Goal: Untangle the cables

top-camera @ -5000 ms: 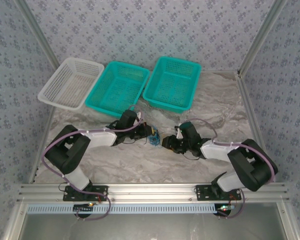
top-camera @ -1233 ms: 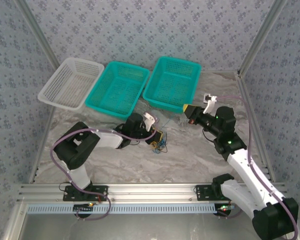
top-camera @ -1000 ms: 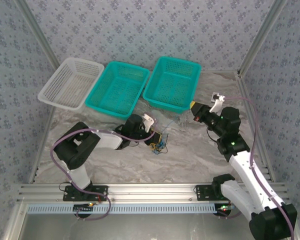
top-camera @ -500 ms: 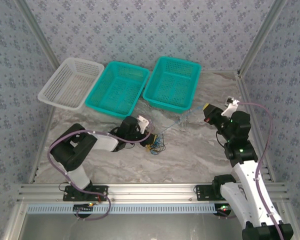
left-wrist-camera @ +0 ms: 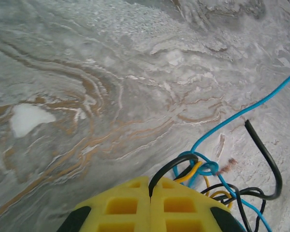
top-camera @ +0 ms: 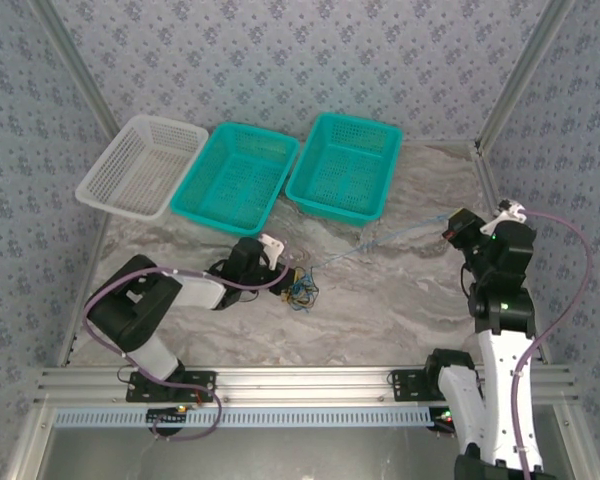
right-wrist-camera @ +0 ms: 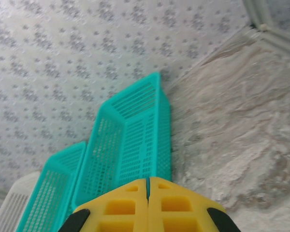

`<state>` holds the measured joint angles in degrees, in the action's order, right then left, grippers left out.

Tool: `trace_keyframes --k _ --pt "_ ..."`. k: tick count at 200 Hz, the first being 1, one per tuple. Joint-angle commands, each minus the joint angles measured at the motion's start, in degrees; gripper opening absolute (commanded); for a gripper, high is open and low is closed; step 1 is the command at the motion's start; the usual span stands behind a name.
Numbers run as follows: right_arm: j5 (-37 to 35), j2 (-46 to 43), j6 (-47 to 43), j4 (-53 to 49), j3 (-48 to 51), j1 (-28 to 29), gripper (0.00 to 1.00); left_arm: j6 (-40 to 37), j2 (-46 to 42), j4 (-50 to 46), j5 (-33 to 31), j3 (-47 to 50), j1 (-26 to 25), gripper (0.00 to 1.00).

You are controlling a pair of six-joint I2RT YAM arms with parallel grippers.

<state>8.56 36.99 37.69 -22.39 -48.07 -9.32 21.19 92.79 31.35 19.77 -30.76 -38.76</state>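
Since half a second earlier, the right end effector point(top-camera: 454, 228) had swung further right and away from the baskets, and the blue cable point(top-camera: 390, 238) it dragged had drawn out longer across the worktop point(top-camera: 380, 305). I recorded that cable as running in a near-straight line from the tangle of cables point(top-camera: 300, 292) up to the right arm's tip, which hung raised near the right edge of the worktop. On the right wrist camera its yellow pads point(right-wrist-camera: 121, 205) stood pressed together, with a thin blue line in the seam between them; I logged it as clamped on the blue cable.

The left end effector point(top-camera: 285, 274) lay low on the marbled surface, at the left side of the tangle. On the left wrist camera its yellow pads point(left-wrist-camera: 179, 205) were together, with a black cable point(left-wrist-camera: 181, 157) pinched in the seam. Just beyond them, blue, black and yellow strands knotted together, and the blue strand led away to the upper right.

Two teal baskets point(top-camera: 342, 207) and a white basket point(top-camera: 120, 206) sat along the far side, well apart from the tangle.
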Motion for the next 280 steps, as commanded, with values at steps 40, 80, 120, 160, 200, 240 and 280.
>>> trace_keyframes --k 40,80,120,160,200,240,280 --pt "-1.7 -0.7 1.4 -7.5 -2.8 -10.1 0.00 2.1 -7.2 -0.6 -11.8 5.1 1.9 0.00" --pt "-2.8 -1.0 1.2 -10.3 -3.8 -14.2 0.00 3.4 -11.8 -1.5 -16.3 7.9 2.7 0.01" --pt "23.9 1.1 1.1 7.7 1.3 -14.5 0.00 -0.4 -16.7 -5.8 -6.6 5.4 2.9 0.29" --pt "30.2 6.7 -8.4 7.6 -3.8 0.8 0.00 -7.7 -19.5 -9.5 1.7 -1.9 1.6 0.81" --pt "29.2 9.7 -12.3 8.5 -7.1 14.1 0.00 -18.1 -13.3 -10.0 6.7 -12.8 -3.9 0.99" --pt "29.6 11.0 -13.0 10.1 -7.6 20.8 0.00 -17.6 -1.9 0.4 5.9 -21.2 -6.2 0.99" --pt "28.2 10.2 -13.8 9.0 -7.4 22.6 0.00 -17.7 5.3 7.1 -6.6 -25.5 -6.8 0.99"
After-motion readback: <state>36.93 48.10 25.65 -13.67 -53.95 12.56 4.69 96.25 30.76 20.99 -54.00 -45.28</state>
